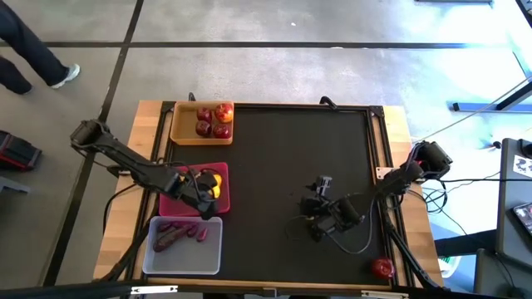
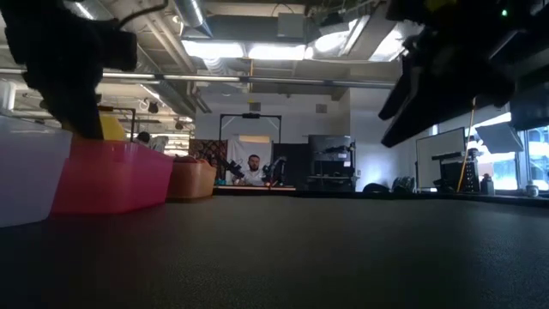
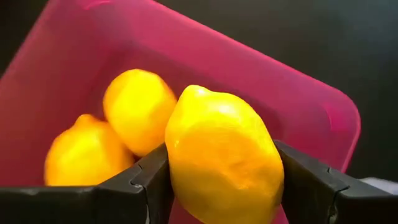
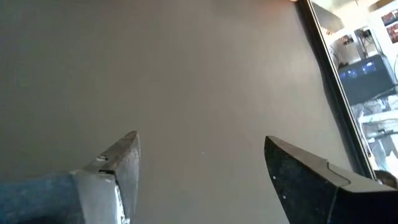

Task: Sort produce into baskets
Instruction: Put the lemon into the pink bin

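1. The black table mat (image 1: 283,158) covers most of the wooden table, and both dark arms reach in over it, the left from the left edge and the right from the right edge
2. Three trays stand in a column along the mat's left side: the tan plastic tray (image 1: 178,124) farthest back, the magenta-pink tray (image 1: 170,203) in the middle, and the translucent greyish-white tray (image 1: 179,257) nearest the front
3. The left gripper (image 3: 217,186) hangs over the pink tray, its two fingers pinching a yellow lemon (image 3: 224,155) between them; in the left wrist view the held lemon sits above the tray's inside
4. The right gripper (image 4: 199,168) hovers over bare mat right of centre, its fingers spread apart with nothing between them
5. In the tan tray lie four dark-red apples (image 1: 213,121), clustered toward its right end
6. Two more lemons (image 3: 118,130) lie in the pink tray, touching each other, just beside the held one
7. Dark-purple eggplants (image 1: 179,234) lie in the greyish-white tray, near its back wall
8. One red apple (image 1: 382,267) sits alone near the table's front right corner, well apart from the trays and near the right arm
9. A person (image 2: 254,169) shows small in the room behind the table in the low view
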`<state>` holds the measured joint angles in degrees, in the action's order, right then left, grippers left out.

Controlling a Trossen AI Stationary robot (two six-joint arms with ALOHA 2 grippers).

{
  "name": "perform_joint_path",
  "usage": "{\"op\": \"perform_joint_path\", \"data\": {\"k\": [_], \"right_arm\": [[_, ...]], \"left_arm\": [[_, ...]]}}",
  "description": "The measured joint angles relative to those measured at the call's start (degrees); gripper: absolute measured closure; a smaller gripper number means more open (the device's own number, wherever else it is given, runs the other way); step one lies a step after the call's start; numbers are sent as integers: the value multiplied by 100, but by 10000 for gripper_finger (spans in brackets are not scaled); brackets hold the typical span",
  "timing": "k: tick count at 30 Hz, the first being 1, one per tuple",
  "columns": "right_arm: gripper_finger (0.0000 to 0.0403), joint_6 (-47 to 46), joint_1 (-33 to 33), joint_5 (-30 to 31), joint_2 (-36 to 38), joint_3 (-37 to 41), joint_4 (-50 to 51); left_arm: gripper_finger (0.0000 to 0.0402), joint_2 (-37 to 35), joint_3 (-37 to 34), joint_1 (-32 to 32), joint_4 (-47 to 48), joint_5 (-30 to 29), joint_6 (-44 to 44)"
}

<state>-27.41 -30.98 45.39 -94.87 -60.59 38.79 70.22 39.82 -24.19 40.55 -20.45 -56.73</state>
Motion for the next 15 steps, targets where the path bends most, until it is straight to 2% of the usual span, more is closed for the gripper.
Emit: {"op": "perform_joint_path", "data": {"k": [5, 15], "right_arm": [[133, -102, -6, 0, 0, 66, -21], [133, -104, -11, -2, 0, 69, -33]], "left_arm": [[178, 181, -286, 40, -758, 0, 478], [169, 343, -387, 35, -829, -143, 539]]}}
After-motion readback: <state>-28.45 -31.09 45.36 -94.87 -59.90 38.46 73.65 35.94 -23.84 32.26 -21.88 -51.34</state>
